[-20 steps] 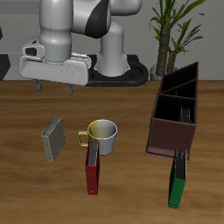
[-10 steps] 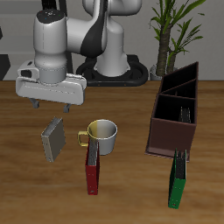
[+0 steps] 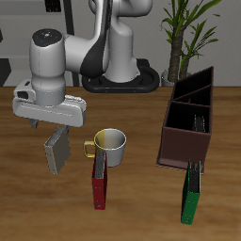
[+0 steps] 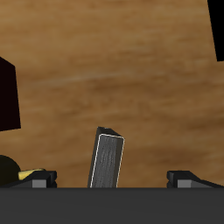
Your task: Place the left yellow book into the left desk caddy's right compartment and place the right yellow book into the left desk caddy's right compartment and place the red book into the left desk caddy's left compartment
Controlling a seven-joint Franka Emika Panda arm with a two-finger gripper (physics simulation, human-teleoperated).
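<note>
Grey-looking right yellow book [image 4: 108, 159] lies directly beneath the spread pincer [image 4: 112, 178], between its fingers [image 4: 39, 175], untouched.

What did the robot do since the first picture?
The gripper came forward and down over the grey book beside the mug. It has not taken hold; the fingers stand open either side. The books, mug and caddy stayed put.
</note>
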